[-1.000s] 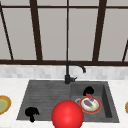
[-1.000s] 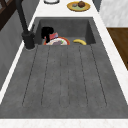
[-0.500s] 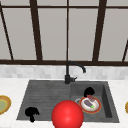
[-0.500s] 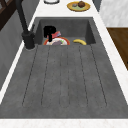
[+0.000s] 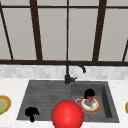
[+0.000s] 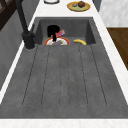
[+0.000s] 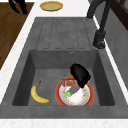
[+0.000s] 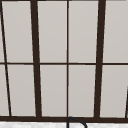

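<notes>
Right black hand (image 7: 80, 74) hovers over the red-rimmed white plate of scraps (image 7: 75, 93) just beneath, grip impossible to tell, yellow banana (image 7: 37, 94) beside, left black hand (image 5: 31, 113) fingers drooping, holding nothing

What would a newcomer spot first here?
A big red ball at the sink's front edge in the front view. Behind it, the right hand hovers over a red-rimmed plate of scraps in the basin, with a banana lying beside the plate. The left hand hangs at the drainboard's front left corner.
</notes>
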{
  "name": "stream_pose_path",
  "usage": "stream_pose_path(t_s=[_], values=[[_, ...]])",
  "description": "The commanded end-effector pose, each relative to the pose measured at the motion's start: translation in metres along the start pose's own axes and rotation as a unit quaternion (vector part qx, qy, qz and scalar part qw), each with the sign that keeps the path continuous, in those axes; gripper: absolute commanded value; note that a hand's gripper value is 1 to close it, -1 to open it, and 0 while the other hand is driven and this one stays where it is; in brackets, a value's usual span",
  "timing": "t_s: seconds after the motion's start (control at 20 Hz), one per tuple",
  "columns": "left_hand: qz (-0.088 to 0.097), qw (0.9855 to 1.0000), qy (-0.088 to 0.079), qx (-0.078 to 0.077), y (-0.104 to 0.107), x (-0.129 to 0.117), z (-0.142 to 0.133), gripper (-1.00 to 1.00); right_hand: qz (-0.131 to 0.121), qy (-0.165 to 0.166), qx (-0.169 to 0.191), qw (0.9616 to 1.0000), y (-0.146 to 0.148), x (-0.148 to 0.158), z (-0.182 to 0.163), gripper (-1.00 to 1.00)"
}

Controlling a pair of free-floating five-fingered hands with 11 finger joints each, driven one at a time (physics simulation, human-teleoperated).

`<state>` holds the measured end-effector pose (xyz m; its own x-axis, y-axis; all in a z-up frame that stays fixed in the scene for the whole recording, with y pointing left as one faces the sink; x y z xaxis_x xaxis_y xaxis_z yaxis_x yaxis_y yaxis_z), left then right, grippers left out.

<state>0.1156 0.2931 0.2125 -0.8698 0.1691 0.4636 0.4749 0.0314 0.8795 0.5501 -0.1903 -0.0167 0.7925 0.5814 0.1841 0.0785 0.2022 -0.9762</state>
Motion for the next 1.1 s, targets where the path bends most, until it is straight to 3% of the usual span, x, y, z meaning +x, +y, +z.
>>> stream_pose_path(t_s=[0.0,0.15,0.45,1.05], values=[[0.0,1.0,0.0,0.0,0.0,0.0,0.0,0.0,0.04,-0.023,-0.002,0.9989,-0.013,-0.007,0.008,1.0],[0.0,1.0,0.0,0.0,0.0,0.0,0.0,0.0,0.029,-0.04,-0.017,0.9986,-0.027,-0.013,0.017,1.0],[0.0,1.0,0.0,0.0,0.0,0.0,0.0,0.0,0.027,-0.038,-0.015,0.9988,-0.061,-0.02,0.03,1.0],[0.0,1.0,0.0,0.0,0.0,0.0,0.0,0.0,0.041,-0.052,-0.037,0.9971,-0.122,-0.042,0.057,1.0]])
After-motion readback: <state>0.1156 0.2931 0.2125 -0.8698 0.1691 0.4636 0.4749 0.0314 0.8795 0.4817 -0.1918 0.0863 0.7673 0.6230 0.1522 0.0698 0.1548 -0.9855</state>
